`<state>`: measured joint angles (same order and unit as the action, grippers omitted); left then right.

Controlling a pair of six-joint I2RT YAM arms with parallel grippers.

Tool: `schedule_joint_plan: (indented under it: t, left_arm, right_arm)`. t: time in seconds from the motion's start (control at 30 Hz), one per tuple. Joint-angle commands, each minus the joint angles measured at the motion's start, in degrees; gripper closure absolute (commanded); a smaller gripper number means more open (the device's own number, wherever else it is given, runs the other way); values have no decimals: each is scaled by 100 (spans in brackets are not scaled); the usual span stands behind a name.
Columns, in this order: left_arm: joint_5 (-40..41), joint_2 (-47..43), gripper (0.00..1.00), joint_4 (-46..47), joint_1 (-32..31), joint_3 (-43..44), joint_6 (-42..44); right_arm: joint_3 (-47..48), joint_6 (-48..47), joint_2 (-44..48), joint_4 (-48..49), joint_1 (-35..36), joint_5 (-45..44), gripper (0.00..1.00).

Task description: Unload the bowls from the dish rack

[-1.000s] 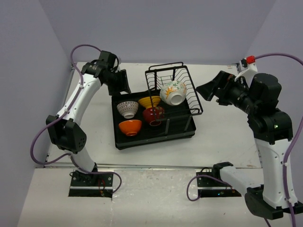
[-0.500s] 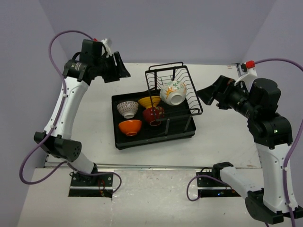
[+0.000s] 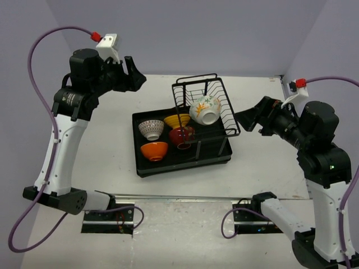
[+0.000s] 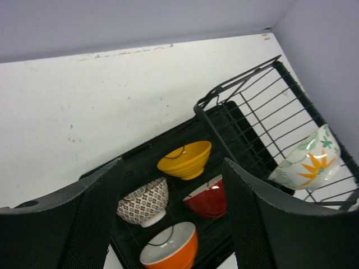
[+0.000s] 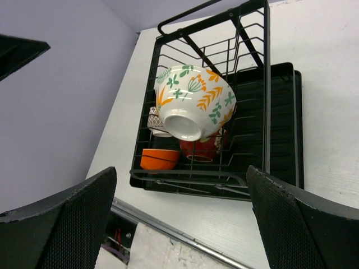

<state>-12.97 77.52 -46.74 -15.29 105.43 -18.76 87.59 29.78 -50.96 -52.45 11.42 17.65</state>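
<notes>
- On the worktop [image 3: 112, 145], the dish rack [image 3: 185, 162] lies between the two arms with all five bowls in it, none unloaded yet
- The flowered white bowl [image 3: 205, 109] leans on its side inside the wire basket [image 3: 216, 89]; the yellow bowl [image 3: 175, 120], red bowl [image 3: 180, 135], brown-patterned white bowl [image 3: 151, 129] and orange bowl [image 3: 154, 150] sit on the tray
- The left tool [image 3: 136, 78] hangs high, beyond the rack's far left corner, jaws apart and empty; the right tool [image 3: 251, 117] sits just right of the basket, jaws spread wide, holding nothing
- Risks, as I judge them: a finger could snag a basket wire while reaching for the tilted bowl and drag the whole rack, and a glazed rim could slip from a shallow pinch
- Against a second ago, the left arm has lifted and pulled back from the tray edge with its jaws wider; the right tool has barely shifted, and the bowls lie as they did
</notes>
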Motion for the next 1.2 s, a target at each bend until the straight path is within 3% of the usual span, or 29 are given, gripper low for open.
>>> schedule_joint_plan:
  t: [0.0, 0.2, 0.43, 0.63, 0.73, 0.93, 1.17]
  left_arm:
    - [128, 421, 29, 210, 17, 65, 1164]
    - [365, 905, 32, 183, 17, 31, 1296]
    - [110, 1319, 39, -247, 17, 119, 1594]
    - [-258, 1328, 39, -266, 26, -22, 1798]
    - [-722, 970, 38, 504, 8, -574, 1553]
    - [-664, -525, 36, 2237, -9, -2359, 998]
    - [-346, -993, 28, 2450, -18, -2676, 884]
  right_arm:
    - [-32, -95, 51, -169, 141, -85, 2]
    - [12, -209, 68, -380, 211, -315, 2]
    - [170, -210, -89, -442, 247, -438, 2]
    - [355, -209, -213, -635, 484, -551, 2]
    - [207, -279, -151, -600, 493, -868, 1]
    - [-128, -420, 253, -231, 493, -1387, 1]
    - [-216, -412, 341, -100, 493, -1668, 1]
